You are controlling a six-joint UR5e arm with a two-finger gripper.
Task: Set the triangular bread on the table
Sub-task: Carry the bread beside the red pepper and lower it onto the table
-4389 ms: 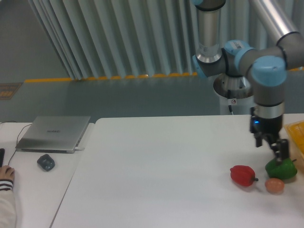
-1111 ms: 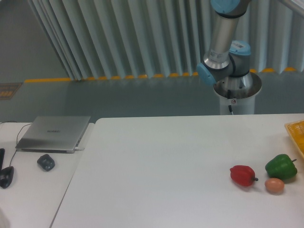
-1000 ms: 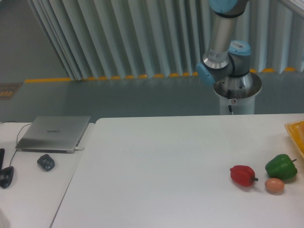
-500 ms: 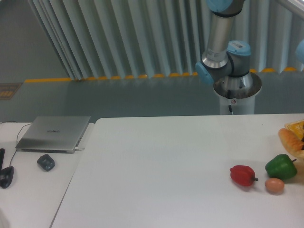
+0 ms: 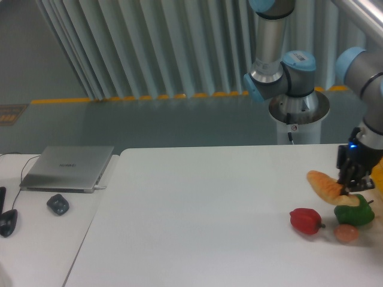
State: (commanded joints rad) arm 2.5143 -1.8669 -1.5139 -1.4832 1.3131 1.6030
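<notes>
Triangular bread: golden-tan, wedge-shaped piece of bread with a smooth orange-brown crust [image 5: 324,185], at the right of the frame, held in the air above the tabletop, not resting on it.
Long axis: runs from upper left to lower right, the free end pointing left and the gripped end at lower right.
Gripper: dark two-finger gripper [image 5: 348,190] on the grey and pale-blue arm, at the right edge of the frame; fingers closed on the right end of the bread.
Relation for the coming move: the bread juts out to the left of the gripper; the peppers lie below it and bare tabletop farther to the left, so a lowering there looks free of the vegetables. This is a judgement.
Table: large plain white rectangular tabletop [image 5: 209,215], filling the lower middle and right of the frame.
Green pepper: glossy green bell pepper [image 5: 353,212], just below the gripper; touching or apart cannot be told.
Red pepper: glossy red bell pepper [image 5: 306,220], on the table below the bread's free end.
Egg-like ball: small round tan-orange ball [image 5: 346,233], just beside and below the green pepper.
Container: yellow object [image 5: 379,173] at the right edge, mostly cut off; contents cannot be told.
Side desk: smaller white desk [image 5: 42,239] at lower left, bearing a closed silver laptop [image 5: 67,168].
</notes>
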